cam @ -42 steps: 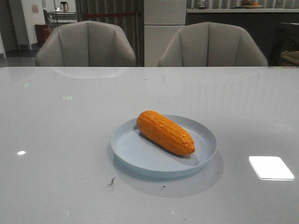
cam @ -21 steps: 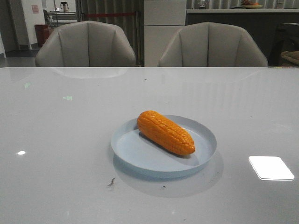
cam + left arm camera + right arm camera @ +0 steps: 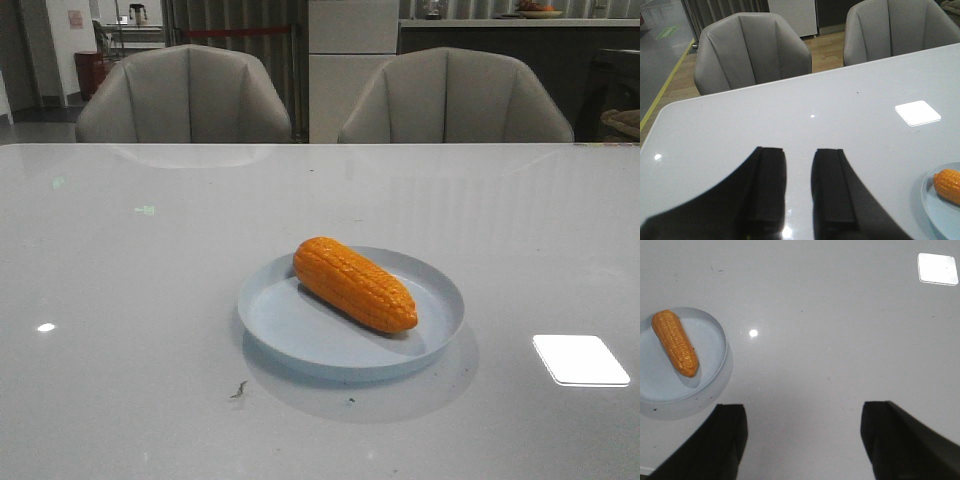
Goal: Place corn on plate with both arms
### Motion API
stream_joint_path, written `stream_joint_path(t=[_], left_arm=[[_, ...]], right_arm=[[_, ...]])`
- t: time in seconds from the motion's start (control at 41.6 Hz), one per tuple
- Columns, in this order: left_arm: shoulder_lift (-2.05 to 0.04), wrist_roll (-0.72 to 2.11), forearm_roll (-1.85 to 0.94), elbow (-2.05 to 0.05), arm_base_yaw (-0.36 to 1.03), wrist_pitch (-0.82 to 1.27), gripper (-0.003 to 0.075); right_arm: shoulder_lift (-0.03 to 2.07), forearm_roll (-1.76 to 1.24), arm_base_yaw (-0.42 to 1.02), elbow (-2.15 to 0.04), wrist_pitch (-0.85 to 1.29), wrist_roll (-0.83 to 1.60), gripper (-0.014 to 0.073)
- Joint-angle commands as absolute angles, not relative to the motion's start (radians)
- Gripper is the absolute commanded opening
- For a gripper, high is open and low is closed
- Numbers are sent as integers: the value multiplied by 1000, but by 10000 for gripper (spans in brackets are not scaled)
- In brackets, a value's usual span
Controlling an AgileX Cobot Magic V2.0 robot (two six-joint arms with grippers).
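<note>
The orange-yellow corn (image 3: 355, 283) lies on its side in the pale blue plate (image 3: 300, 340) at the middle of the table. It also shows in the right wrist view (image 3: 675, 342) on the plate (image 3: 710, 340), and partly in the left wrist view (image 3: 947, 184) on the plate's edge (image 3: 935, 212). My left gripper (image 3: 799, 150) is empty above bare table, its black fingers a small gap apart. My right gripper (image 3: 804, 407) is wide open and empty, away from the plate. Neither gripper shows in the front view.
Two grey chairs (image 3: 185, 95) (image 3: 455, 95) stand behind the table's far edge. A bright light reflection (image 3: 580, 360) lies on the glossy tabletop right of the plate. A small dark mark (image 3: 238, 390) sits in front of the plate.
</note>
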State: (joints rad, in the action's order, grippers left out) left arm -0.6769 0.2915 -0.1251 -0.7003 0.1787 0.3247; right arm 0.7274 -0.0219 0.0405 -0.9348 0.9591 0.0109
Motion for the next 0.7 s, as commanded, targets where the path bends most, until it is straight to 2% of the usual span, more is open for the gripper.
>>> stream_joint_path(t=[0.0,0.048,0.672], left_arm=[[-674,292,-133,-730,179,250,122],[-674,292,-133,-730,179,250,90],[-669,274,-133,-704,179,236,94]], right_arm=[[728,-22,34,-959,897,14,573],[728,-22,34,-959,897,14,573],[728,-22,34,-959,897,14,573]])
